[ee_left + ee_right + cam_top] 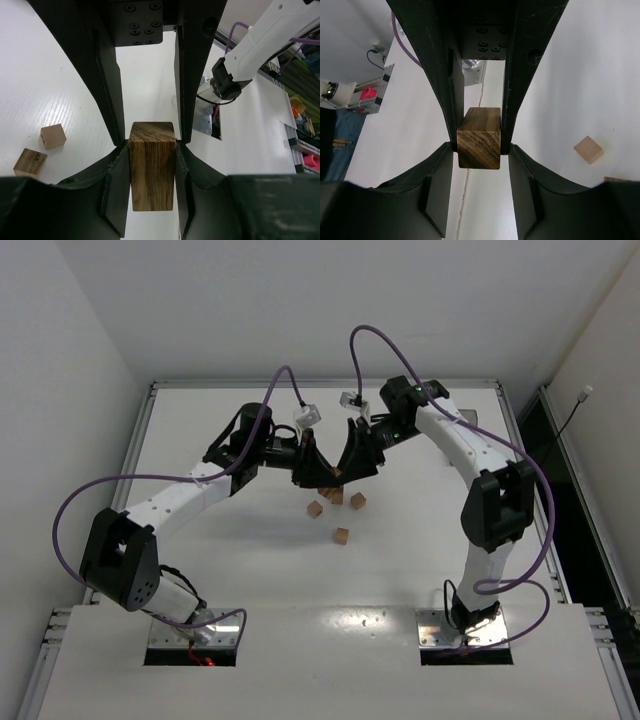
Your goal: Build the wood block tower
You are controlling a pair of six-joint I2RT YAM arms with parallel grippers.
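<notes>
My left gripper is shut on a longer wood block, its dark-grained sides pressed by both fingers. My right gripper has its fingers against both sides of the same block, seen end grain first. In the top view the left gripper and the right gripper meet tip to tip above the table's middle. Loose wood blocks lie just in front of them: one, another, a third and a fourth. No tower shows; the spot under the fingers is hidden.
Two loose cubes lie left of the left fingers on the white table. One cube lies right of the right fingers. The right arm's white link crosses the left wrist view's upper right. Purple cables arch over both arms.
</notes>
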